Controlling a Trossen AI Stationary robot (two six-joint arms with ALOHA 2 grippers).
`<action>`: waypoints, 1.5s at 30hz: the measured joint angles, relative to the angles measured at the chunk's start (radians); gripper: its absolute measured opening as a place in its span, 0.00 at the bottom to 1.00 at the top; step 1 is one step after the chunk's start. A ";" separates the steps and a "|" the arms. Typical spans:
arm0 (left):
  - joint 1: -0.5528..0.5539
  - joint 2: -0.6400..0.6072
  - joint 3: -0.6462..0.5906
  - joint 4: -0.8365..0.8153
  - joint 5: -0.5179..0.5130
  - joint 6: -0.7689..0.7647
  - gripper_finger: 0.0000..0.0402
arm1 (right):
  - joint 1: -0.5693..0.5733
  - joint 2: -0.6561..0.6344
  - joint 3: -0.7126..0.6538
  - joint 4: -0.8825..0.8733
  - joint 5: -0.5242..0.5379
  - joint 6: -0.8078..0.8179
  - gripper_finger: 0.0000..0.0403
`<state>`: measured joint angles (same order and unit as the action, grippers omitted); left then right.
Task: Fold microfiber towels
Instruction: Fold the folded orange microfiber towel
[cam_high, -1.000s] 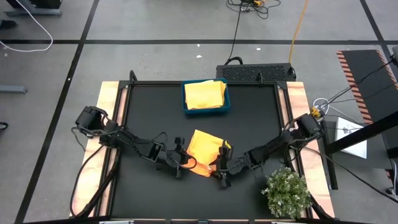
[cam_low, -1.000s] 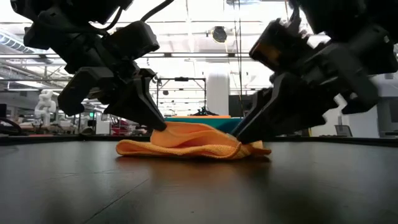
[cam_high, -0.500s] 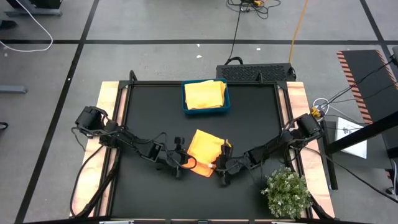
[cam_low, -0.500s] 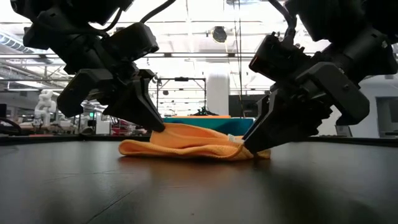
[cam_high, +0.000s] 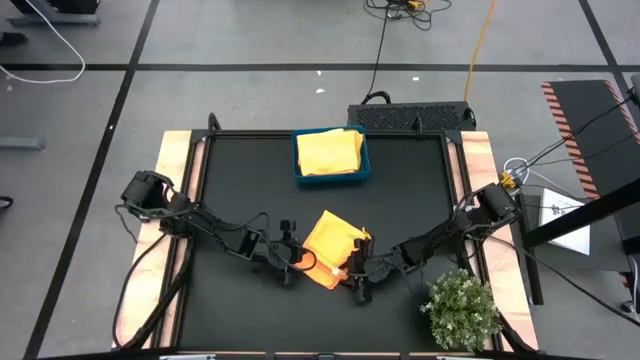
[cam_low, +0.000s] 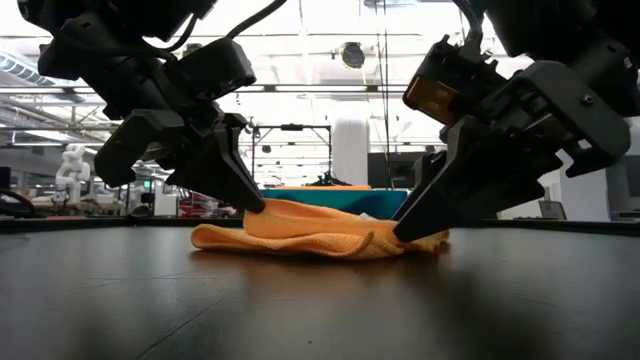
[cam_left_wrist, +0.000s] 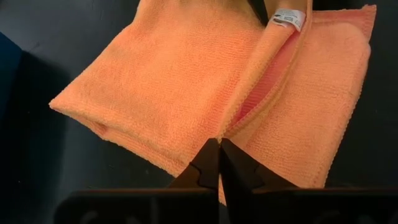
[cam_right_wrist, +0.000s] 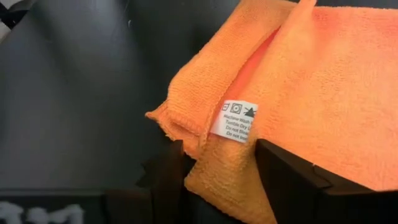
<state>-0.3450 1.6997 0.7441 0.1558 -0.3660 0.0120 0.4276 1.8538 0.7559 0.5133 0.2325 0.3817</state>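
An orange towel (cam_high: 332, 245) lies folded in several layers on the black table, near its middle. A white label (cam_right_wrist: 238, 121) sits by the towel's corner. My left gripper (cam_high: 298, 262) is shut at the towel's left edge and also shows in the low view (cam_low: 255, 205). My right gripper (cam_high: 352, 270) is open at the towel's near right corner. Its two fingers (cam_right_wrist: 168, 177) stand on either side of the labelled corner, low at the table (cam_low: 400, 235). A yellow towel (cam_high: 330, 152) lies folded in the teal tray (cam_high: 297, 160). The other towels are out of view. My left gripper pinches the towel's edge (cam_left_wrist: 214, 134) between its shut fingertips, where an upper layer's hem meets the layer below. How many layers it has, I cannot tell. The fingers slant down from the table's left. The towel lies slack on the table.
The teal tray stands at the far middle of the table. A small bushy green plant (cam_high: 462, 310) stands at the near right corner, close by my right arm, on its near side. Wooden strips (cam_high: 175, 200) border the black mat on the left and right.
My right gripper has shifted a little along the towel's near right corner and turned somewhat about its wrist, staying low at the table. The towel's right end has been nudged slightly. My left gripper has kept still on the towel's edge.
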 joint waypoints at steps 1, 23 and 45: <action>0.000 0.000 0.000 0.000 0.000 0.000 0.01 | 0.000 0.000 0.000 0.004 0.001 0.000 0.49; 0.032 -0.063 0.000 0.000 0.038 -0.013 0.01 | -0.017 -0.126 0.000 -0.221 0.029 -0.057 0.01; -0.063 -0.242 0.000 -0.187 0.064 0.040 0.01 | -0.022 -0.166 0.001 0.045 -0.201 -0.069 0.00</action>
<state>-0.4081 1.4578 0.7444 -0.0312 -0.3019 0.0525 0.4061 1.6878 0.7567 0.5582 0.0320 0.3131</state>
